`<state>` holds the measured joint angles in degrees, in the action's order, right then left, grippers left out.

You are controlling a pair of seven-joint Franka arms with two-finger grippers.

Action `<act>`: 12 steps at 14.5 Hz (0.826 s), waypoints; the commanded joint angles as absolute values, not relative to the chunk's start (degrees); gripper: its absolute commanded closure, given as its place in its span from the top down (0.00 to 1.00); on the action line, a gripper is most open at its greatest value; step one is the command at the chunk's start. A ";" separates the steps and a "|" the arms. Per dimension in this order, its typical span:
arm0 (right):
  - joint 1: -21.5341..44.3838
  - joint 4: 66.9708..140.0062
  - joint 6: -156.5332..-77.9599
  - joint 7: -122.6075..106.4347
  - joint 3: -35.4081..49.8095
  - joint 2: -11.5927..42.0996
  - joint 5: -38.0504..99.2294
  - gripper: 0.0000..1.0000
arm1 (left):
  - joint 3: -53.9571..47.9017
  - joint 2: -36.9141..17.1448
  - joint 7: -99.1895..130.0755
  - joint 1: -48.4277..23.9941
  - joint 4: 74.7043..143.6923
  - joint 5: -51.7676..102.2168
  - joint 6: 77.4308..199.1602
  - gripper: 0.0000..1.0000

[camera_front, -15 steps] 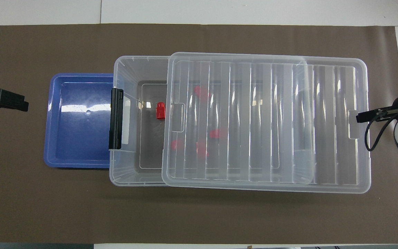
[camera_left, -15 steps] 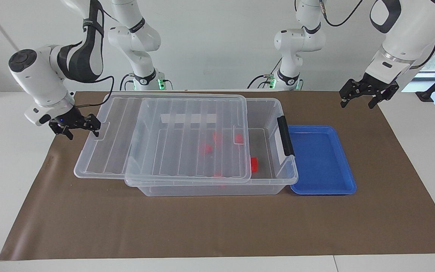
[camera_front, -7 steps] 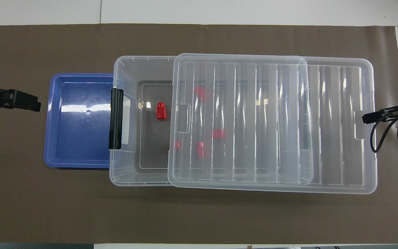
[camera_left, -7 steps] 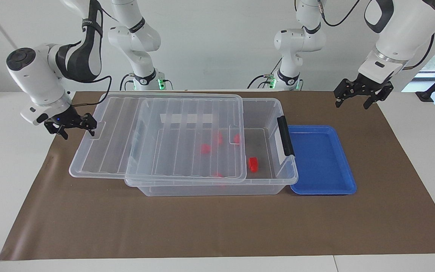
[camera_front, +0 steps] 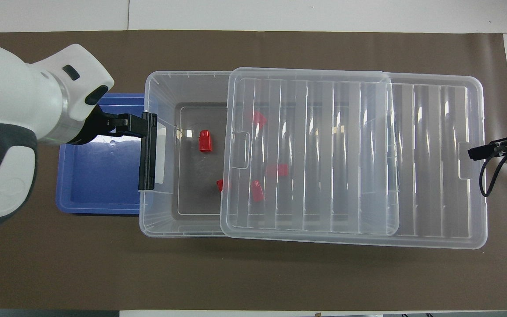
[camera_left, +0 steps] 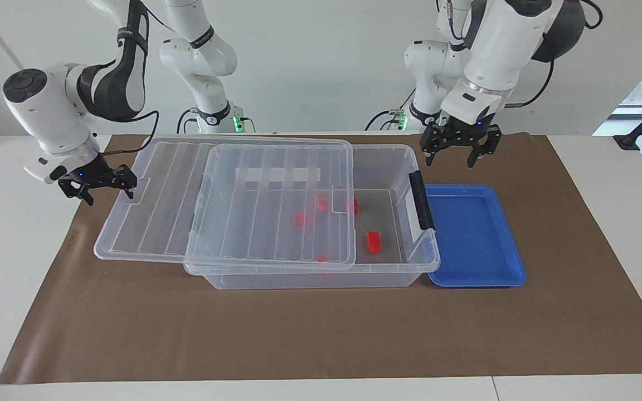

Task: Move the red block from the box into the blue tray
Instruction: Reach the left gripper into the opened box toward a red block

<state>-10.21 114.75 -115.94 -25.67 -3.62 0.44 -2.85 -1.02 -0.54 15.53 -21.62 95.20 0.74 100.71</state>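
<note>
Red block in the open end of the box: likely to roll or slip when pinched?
The red block looks chunky and flat-sided, so probably won't roll. Small and rigid-looking, likely light. It lies apart from the box walls, so probably room for the fingers.

Here's the white bench (camera_left: 622,234), most of it covered by a brown mat (camera_left: 321,334) that stops short of both ends. On that mat sits the box (camera_left: 310,275), clear plastic, mid-bench. Touching it at the left arm's end lies the blue tray (camera_left: 474,234), flat on the mat. Bare white bench shows at both ends and along the edge farthest from the robots.
</note>
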 commanded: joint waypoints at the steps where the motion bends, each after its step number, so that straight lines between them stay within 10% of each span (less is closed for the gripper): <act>1: -12.12 114.26 -116.01 -28.21 -3.25 0.79 -3.78 1.00 | -0.18 -0.87 18.80 -24.43 97.73 0.44 104.32 1.00; 12: -13.97 113.29 -115.84 -30.94 -3.34 1.05 -3.78 1.00 | -0.18 -13.35 33.05 -30.50 101.95 -2.90 121.80 1.00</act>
